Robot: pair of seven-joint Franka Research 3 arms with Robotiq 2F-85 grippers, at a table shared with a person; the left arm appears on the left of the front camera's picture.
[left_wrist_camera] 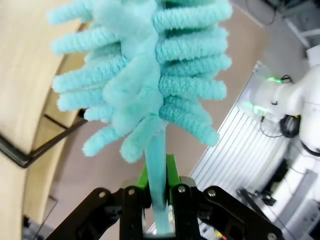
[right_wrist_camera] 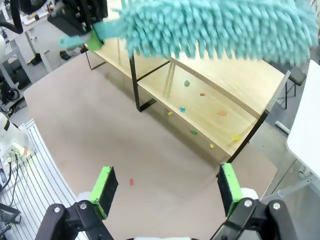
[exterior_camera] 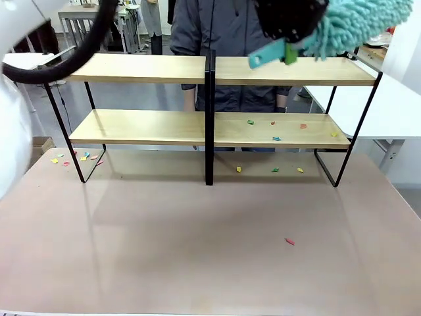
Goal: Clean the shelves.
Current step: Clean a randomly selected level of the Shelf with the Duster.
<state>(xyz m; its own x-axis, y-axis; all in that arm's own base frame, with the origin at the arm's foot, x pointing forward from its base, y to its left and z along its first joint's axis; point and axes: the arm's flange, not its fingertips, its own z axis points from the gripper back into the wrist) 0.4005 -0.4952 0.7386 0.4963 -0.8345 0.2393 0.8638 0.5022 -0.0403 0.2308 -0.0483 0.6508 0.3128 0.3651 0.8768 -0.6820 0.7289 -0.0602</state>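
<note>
The robot's left gripper (exterior_camera: 288, 51), reached across to the right side of the desk (exterior_camera: 197, 263), holds a teal duster (exterior_camera: 358, 26) over the right end of the shelves (exterior_camera: 145, 69), as a person (exterior_camera: 230, 26) in a dark jacket stands behind them. Its fingers (left_wrist_camera: 172, 172) are clamped together on the duster's thin handle (left_wrist_camera: 159, 145), with the fluffy head pointing away from the wrist. The duster's long axis runs roughly along the top board (exterior_camera: 296, 71), handle toward the central post and head toward the right-hand frame. Whether the fibres touch the wood or hang just above it is hard to tell from the front.

The mess lies lower. Coloured paper scraps (exterior_camera: 276, 138) dot the right half of the lower board (exterior_camera: 145, 126), beneath the duster, with more on the desk under the shelves and near their left foot. The right gripper (right_wrist_camera: 166, 189) hovers above the desk in front of the shelves' right end, its fingers (right_wrist_camera: 106, 187) wide apart and holding nothing. Only the left arm has the tool, so the next sweep likely falls to it. The head would have to come down and in between the two boards, then travel along their length to reach the scraps.
</note>
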